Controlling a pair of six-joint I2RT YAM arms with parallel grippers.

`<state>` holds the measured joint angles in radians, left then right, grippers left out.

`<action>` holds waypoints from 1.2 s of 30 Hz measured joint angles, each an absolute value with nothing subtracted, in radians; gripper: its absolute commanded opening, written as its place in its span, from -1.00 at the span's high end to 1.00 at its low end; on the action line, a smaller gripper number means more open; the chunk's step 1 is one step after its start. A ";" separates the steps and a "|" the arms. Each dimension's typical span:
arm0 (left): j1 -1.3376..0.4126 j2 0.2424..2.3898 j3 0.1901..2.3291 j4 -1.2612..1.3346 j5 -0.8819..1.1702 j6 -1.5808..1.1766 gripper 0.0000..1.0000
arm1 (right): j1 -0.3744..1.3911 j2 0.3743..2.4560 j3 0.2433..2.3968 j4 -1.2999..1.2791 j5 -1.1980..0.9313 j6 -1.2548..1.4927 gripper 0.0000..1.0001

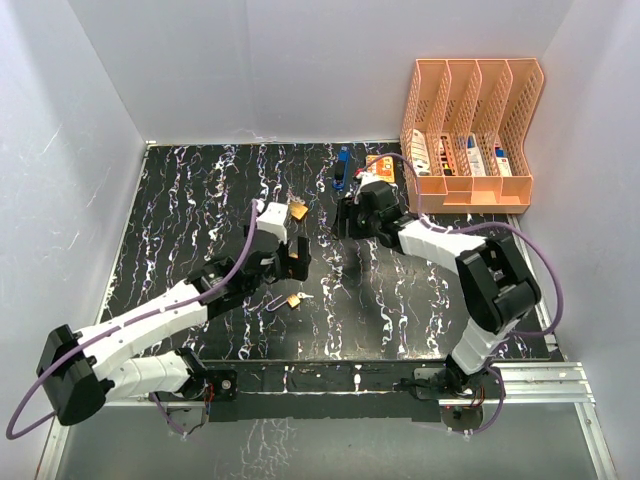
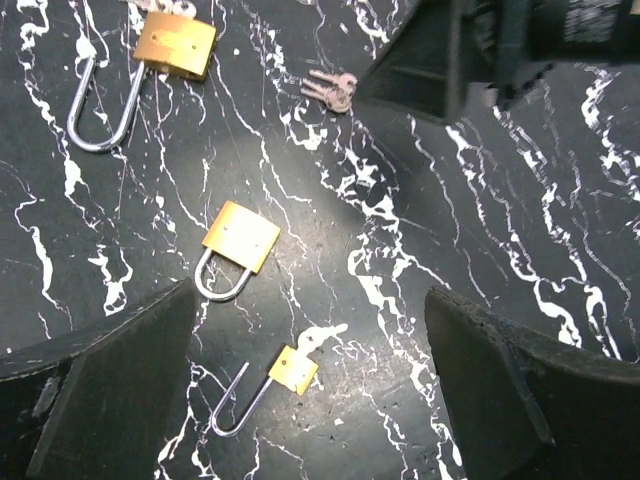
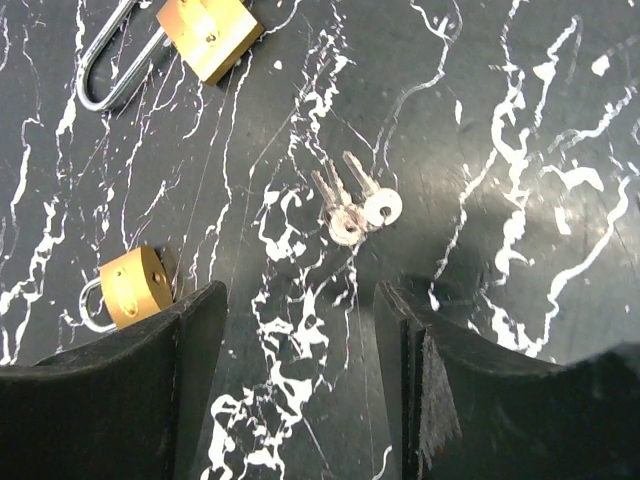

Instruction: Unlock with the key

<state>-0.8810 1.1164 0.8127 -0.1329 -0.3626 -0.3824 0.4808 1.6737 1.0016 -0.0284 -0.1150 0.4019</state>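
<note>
Keys (image 3: 355, 210) lie flat on the marbled table (image 3: 520, 110) just ahead of your right gripper (image 3: 300, 295), its fingers apart and holding nothing; only bare tabletop separates them. Your left gripper (image 2: 308, 310), likewise spread and empty, hovers over a mid-size padlock (image 2: 240, 237) and a small padlock (image 2: 292, 368) whose shackle is swung open. A large padlock (image 2: 175, 45) lies beyond, near the keys. An orange rack (image 1: 470, 130) stands at the table's far right corner.

White-shelled arms (image 1: 150, 320) with black joints, purple cables (image 1: 243, 262) and black jaws.
</note>
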 measured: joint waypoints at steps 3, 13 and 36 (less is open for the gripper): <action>-0.881 1.058 0.770 -0.095 -0.364 -0.382 -0.85 | 0.503 1.731 1.060 -0.042 -0.096 0.361 -0.11; -0.879 0.966 0.736 -0.052 -0.385 -0.399 -0.87 | 0.503 1.882 1.157 -0.054 -0.047 0.248 0.01; -0.879 0.987 0.707 -0.069 -0.393 -0.414 -0.91 | 0.503 1.937 1.206 -0.058 -0.080 0.140 0.21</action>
<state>-0.8791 0.9871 0.7067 -0.0689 -0.3931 -0.4137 0.5030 1.9366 1.2064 -0.0582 -0.0799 0.1398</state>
